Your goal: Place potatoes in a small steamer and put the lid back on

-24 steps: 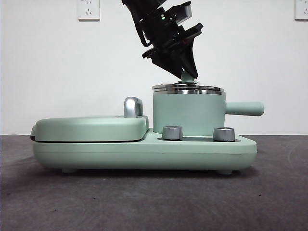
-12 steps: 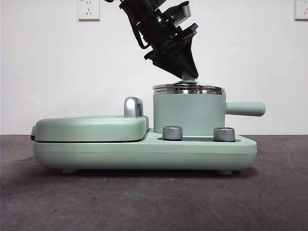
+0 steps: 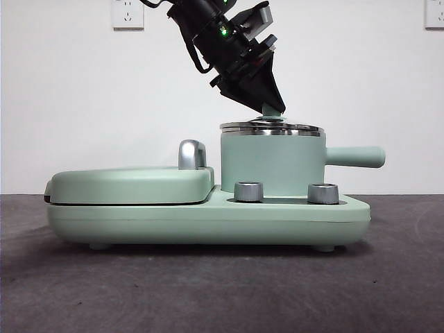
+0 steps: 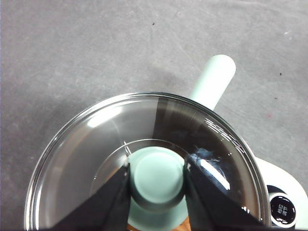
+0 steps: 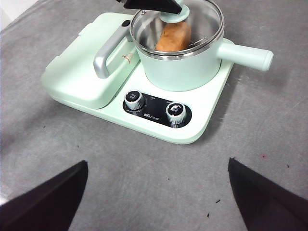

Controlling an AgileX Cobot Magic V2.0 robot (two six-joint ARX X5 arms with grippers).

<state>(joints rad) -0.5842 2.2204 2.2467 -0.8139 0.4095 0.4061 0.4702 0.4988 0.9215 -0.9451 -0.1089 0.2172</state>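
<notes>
Lid (image 3: 271,127) sits on our small steamer (image 3: 272,165), centre frame; left tool (image 4: 157,175) pinches its knob; right tool (image 5: 156,204) spread wide.

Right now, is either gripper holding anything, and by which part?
The left gripper holds the lid by its green knob, one jaw on each side; the lid sits on the small steamer. The right gripper is open, holding nothing.

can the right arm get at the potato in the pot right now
Probably not: the lid sits on the small steamer over the potato, with the left end effector gripping its knob; the right end effector hangs back, open.
</notes>
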